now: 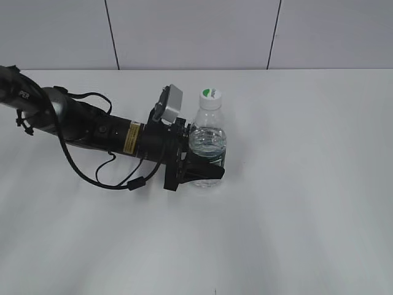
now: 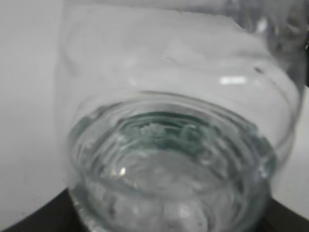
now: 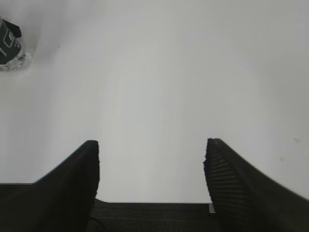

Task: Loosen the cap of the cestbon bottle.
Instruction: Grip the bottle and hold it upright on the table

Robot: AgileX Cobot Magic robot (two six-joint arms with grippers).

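The cestbon bottle (image 1: pixel 207 140) stands upright on the white table, clear with ribbed shoulders and water inside. Its white cap (image 1: pixel 210 98) with a green mark sits on top. My left gripper (image 1: pixel 206 167) reaches in from the left and is shut on the bottle's lower body, over the green label. The left wrist view is filled by the bottle's clear ribbed body (image 2: pixel 169 159), very close and blurred. My right gripper (image 3: pixel 152 150) is open and empty over bare table, far from the bottle, whose base (image 3: pixel 9 46) shows at that view's top left corner.
The white table (image 1: pixel 307 184) runs to a pale panelled wall (image 1: pixel 196 31) at the back. The left arm's black body and cables (image 1: pixel 92 132) lie across the table's left side. The right arm does not show in the exterior view.
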